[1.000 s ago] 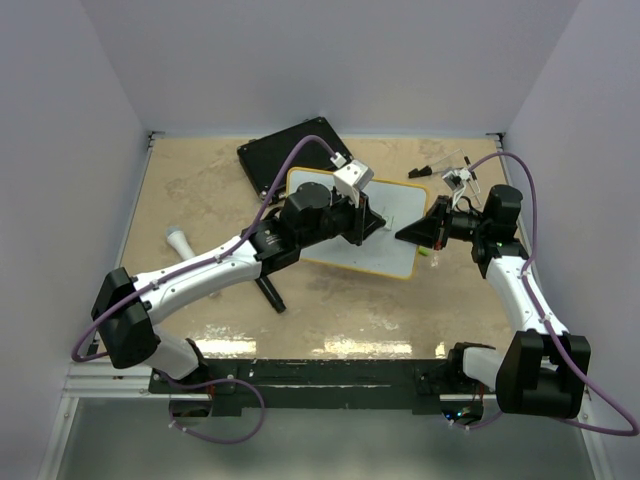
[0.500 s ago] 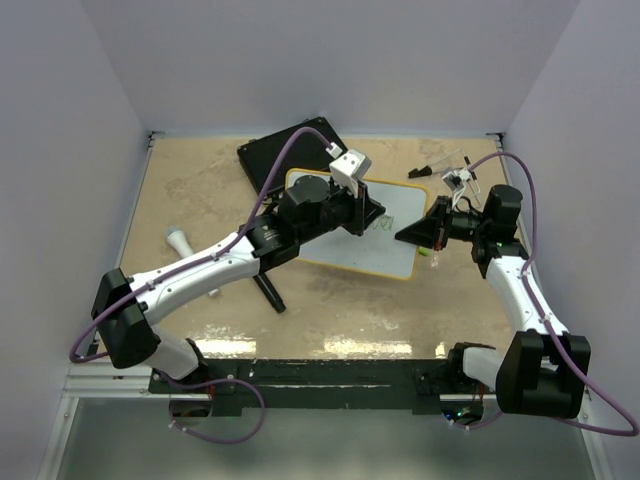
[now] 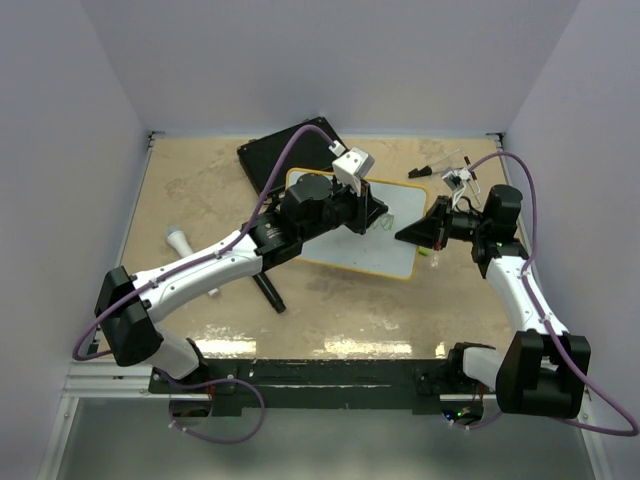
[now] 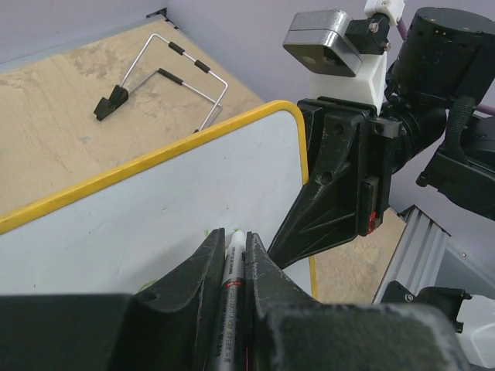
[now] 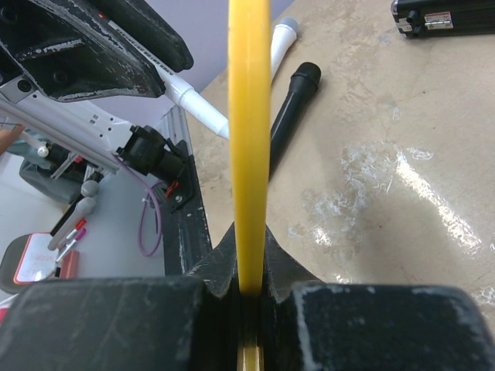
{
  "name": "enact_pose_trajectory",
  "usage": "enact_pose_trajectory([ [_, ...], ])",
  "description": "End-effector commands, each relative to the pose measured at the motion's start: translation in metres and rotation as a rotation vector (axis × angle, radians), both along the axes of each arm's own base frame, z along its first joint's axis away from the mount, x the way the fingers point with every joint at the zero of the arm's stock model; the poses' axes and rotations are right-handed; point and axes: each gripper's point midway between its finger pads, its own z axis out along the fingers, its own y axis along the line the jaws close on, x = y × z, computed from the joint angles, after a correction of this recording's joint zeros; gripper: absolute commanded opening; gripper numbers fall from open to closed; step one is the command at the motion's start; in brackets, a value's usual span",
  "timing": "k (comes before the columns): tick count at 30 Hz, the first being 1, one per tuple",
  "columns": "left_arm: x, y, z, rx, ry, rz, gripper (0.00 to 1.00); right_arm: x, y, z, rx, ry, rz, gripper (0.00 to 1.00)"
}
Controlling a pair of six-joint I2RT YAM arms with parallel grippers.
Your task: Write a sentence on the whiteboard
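The whiteboard [image 3: 385, 255] is held up off the table, tilted, with its yellow rim, white face toward my left gripper. My left gripper [image 3: 372, 212] is over the board's right half, shut on a white marker [image 4: 233, 278] whose tip meets the white face [image 4: 155, 209]. Faint green scribbles of the sentence [image 3: 383, 224] lie by the tip, and a small green mark [image 4: 209, 230] shows in the left wrist view. My right gripper [image 3: 405, 232] is shut on the board's right edge. The rim [image 5: 248, 116] runs edge-on between its jaws [image 5: 249, 239].
A black case [image 3: 280, 155] lies behind the board at the back. A wire stand [image 3: 445, 165] lies at the back right, also in the left wrist view [image 4: 166, 73]. A black stick [image 3: 270, 292] and a white cap-like piece [image 3: 180, 240] lie to the left.
My left gripper with the marker has shifted slightly toward the far side of the board. The right arm and the board have not moved.
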Motion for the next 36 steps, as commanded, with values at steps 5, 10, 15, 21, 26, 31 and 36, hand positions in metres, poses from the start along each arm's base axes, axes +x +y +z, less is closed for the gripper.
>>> enact_pose_trajectory([
  [5, -0.003, 0.006, 0.025, -0.034, -0.049, -0.011, 0.00, -0.006, 0.002, 0.029, 0.007, -0.108, 0.064, 0.00],
  [10, -0.007, 0.008, 0.016, -0.013, -0.031, -0.025, 0.00, -0.006, 0.002, 0.029, 0.007, -0.108, 0.064, 0.00],
  [15, -0.008, 0.007, 0.013, -0.008, -0.028, -0.028, 0.00, -0.006, 0.002, 0.029, 0.006, -0.110, 0.064, 0.00],
  [21, -0.009, 0.004, 0.008, 0.006, -0.019, -0.031, 0.00, -0.006, 0.002, 0.028, 0.006, -0.108, 0.062, 0.00],
  [26, -0.009, 0.006, -0.001, 0.042, 0.000, -0.026, 0.00, -0.005, 0.002, 0.028, 0.006, -0.108, 0.062, 0.00],
  [31, -0.008, 0.005, -0.001, 0.044, 0.000, -0.025, 0.00, -0.006, 0.002, 0.028, 0.006, -0.110, 0.062, 0.00],
  [36, -0.004, 0.000, 0.003, 0.030, -0.010, -0.026, 0.00, -0.006, 0.002, 0.029, 0.006, -0.111, 0.064, 0.00],
])
